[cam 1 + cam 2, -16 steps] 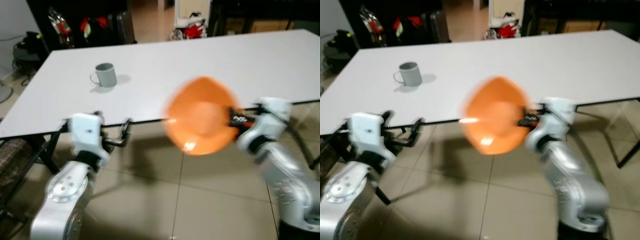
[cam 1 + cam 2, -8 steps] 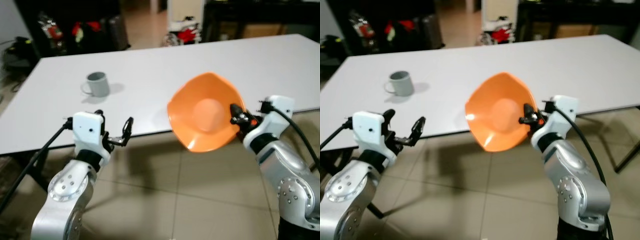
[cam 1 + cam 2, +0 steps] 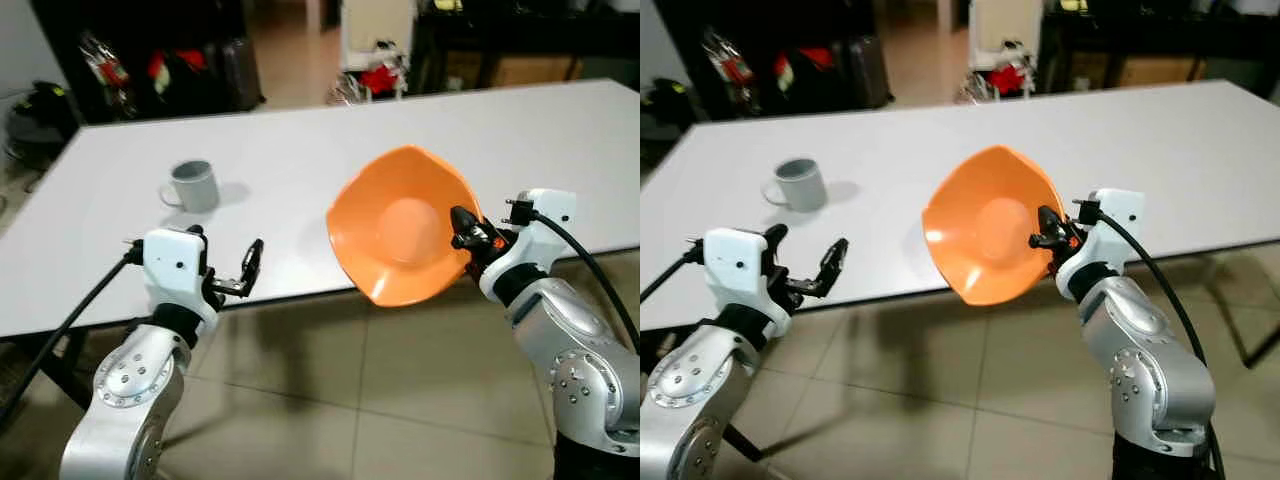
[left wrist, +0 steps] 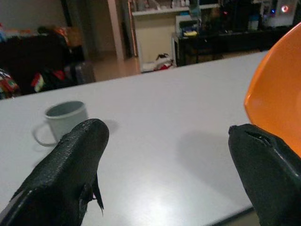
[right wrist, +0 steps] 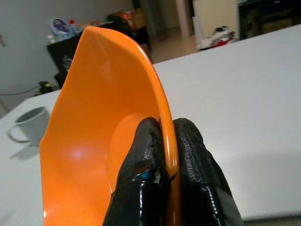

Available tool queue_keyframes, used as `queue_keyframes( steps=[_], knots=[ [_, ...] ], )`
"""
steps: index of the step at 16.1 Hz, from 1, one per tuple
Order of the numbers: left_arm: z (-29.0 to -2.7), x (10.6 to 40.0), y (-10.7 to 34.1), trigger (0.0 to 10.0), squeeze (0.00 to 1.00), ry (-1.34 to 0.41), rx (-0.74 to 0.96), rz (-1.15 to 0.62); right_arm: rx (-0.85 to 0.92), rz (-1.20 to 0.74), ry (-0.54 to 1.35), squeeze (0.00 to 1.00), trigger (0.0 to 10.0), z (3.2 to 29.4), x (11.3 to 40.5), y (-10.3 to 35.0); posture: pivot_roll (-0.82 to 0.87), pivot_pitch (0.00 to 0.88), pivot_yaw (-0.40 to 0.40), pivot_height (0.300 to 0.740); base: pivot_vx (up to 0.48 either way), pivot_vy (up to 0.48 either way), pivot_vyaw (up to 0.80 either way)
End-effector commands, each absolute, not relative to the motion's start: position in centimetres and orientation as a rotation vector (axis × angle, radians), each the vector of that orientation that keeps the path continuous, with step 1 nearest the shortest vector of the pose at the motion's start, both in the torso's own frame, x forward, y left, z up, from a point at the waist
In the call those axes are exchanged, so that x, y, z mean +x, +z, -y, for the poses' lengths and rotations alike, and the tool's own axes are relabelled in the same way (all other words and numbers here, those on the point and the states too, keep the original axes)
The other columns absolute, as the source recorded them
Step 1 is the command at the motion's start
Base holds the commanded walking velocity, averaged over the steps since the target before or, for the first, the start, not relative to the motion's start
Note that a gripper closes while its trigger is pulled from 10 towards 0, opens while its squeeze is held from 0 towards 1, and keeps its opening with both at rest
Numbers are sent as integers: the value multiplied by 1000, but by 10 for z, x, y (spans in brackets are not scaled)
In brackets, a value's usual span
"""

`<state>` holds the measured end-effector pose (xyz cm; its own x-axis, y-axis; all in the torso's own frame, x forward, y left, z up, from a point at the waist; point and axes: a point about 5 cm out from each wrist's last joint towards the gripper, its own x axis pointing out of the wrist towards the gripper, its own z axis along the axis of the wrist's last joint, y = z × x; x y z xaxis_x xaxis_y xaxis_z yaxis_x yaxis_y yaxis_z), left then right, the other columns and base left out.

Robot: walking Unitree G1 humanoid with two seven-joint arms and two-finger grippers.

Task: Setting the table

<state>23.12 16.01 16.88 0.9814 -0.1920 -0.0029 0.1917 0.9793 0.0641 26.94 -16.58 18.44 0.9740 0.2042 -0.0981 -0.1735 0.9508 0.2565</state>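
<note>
— Where's the orange bowl (image 3: 402, 238)?

— In the air at the near edge of the white table (image 3: 420, 130), tipped up on its side with the hollow facing the robot. The right gripper (image 5: 162, 141) pinches its rim, one finger on each side.

— And the other arm?

— The left gripper (image 3: 228, 272) hangs just off the table's edge, fingers spread wide, holding nothing. A grey mug (image 3: 192, 185) stands upright on the table beyond it, well apart from the bowl.

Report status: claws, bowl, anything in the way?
Right claw shut on orange bowl rim, bowl tilted at the white table edge. Left claw open, holding nothing. Grey mug on table, off to the left.
</note>
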Motion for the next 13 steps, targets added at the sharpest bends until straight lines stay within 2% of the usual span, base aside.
queue_keyframes(
  steps=[1,5,11,13],
  knots=[
    [-165,231,170,10000,0,-178,84,5,268,-87,236,0,10000,156,271,192,-78,0,30,740,326,0,0],
    [-164,231,170,10000,0,-183,88,1,307,-100,206,0,10000,163,272,190,-77,0,31,740,326,0,0],
    [-165,230,169,10000,0,-191,97,-4,327,-101,238,0,10000,158,276,193,-63,0,32,740,325,0,0],
    [-165,229,169,10000,0,-189,103,-7,325,-103,244,0,10000,156,277,193,-59,0,32,740,324,0,800]
  ],
)
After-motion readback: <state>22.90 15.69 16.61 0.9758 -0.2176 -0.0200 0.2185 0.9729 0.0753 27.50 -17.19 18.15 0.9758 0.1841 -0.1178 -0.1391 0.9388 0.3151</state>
